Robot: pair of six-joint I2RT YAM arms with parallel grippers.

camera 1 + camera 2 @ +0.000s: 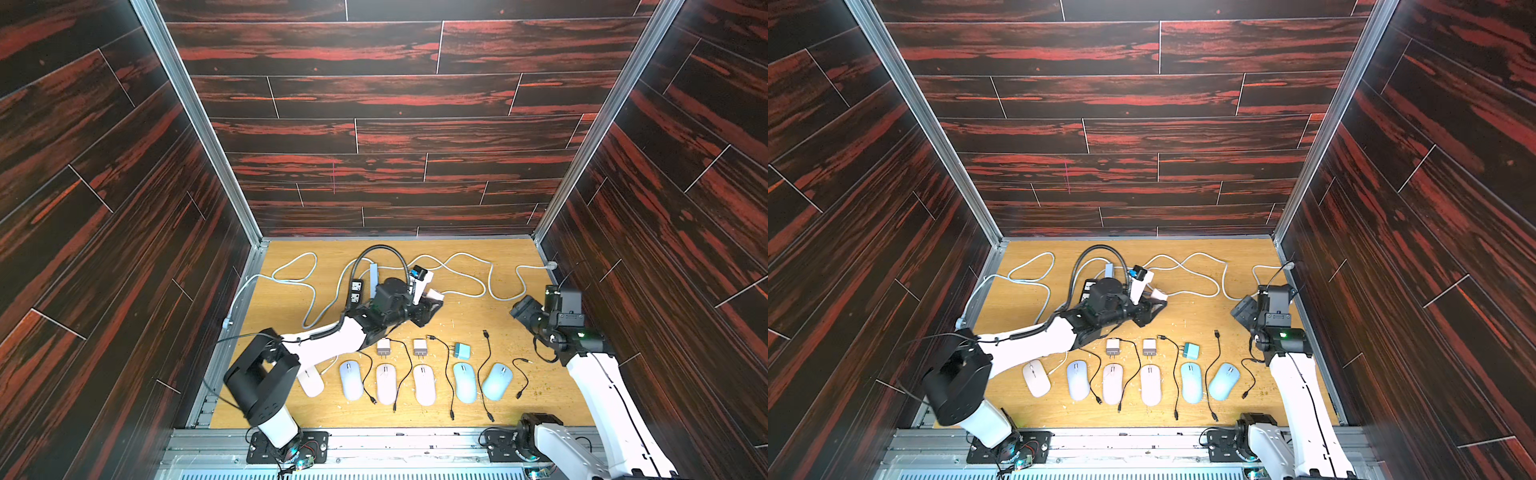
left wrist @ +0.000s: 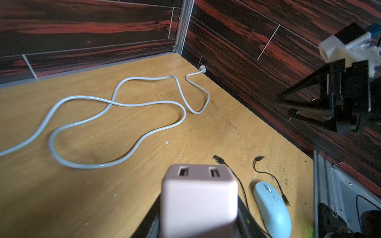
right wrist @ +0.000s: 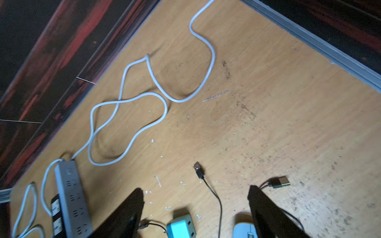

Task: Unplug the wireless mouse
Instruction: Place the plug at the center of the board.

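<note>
The pale blue wireless mouse is found at the right end of a row of mice on the bench. No plug is seen in its front. A thin black cable lies just beside it with both ends loose. The right gripper is held with its fingers spread wide and nothing between them. It stands apart from the mouse, nearer the back wall. In the right wrist view only the mouse's front shows, close against one finger, with the rest cut off by the frame edge.

The left gripper is clamped on a pink charger, a blurred rounded block with two empty rectangular ports.

The mouse is a smooth oval shell. The bench is wood-grained and speckled with crumbs. A white cord is looped across it.
</note>
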